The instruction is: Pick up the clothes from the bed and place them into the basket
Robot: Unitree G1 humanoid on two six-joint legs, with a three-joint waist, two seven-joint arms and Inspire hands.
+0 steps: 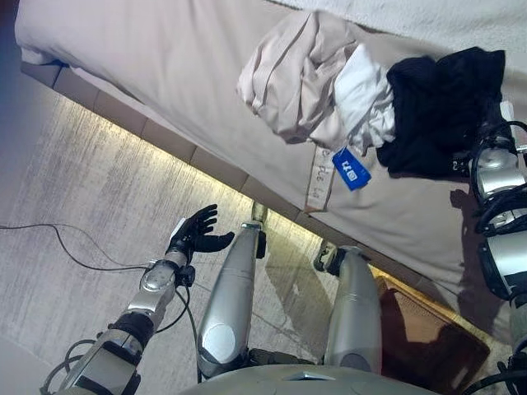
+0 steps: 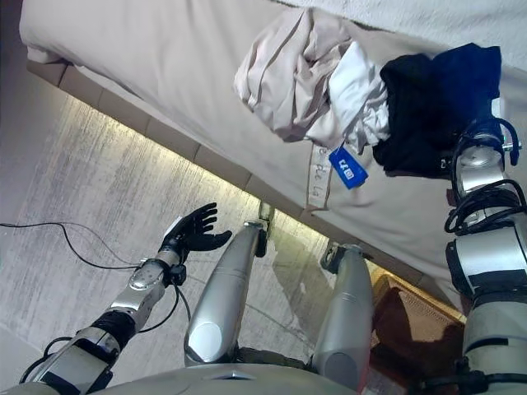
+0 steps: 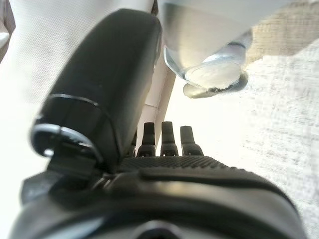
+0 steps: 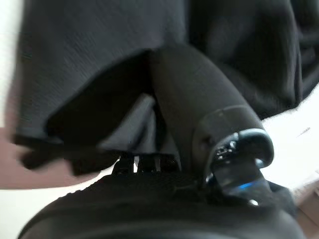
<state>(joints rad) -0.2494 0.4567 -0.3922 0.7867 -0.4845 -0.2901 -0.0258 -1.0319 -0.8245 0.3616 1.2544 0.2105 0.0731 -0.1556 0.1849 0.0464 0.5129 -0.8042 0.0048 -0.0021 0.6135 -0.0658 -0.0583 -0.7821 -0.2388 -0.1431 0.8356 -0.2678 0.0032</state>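
A pile of clothes lies on the bed [image 1: 165, 66] near its edge: a beige garment [image 1: 288, 78], a white one [image 1: 362, 95] and a black one [image 1: 440, 103] at the right. My right hand [image 4: 164, 209] is at the black garment [image 4: 99, 55], its front part buried under the cloth. My left hand [image 1: 198, 230] hangs over the floor below the bed's edge, open with nothing in it. A brown woven basket [image 2: 412, 321] stands on the floor at the lower right, beside the bed.
A blue tag [image 1: 352, 168] and a beige strip [image 1: 319, 177] lie on the bed beside the pile. A lit strip runs along the bed's base [image 1: 165, 152]. A thin cable [image 1: 74, 251] lies on the pale floor at the left.
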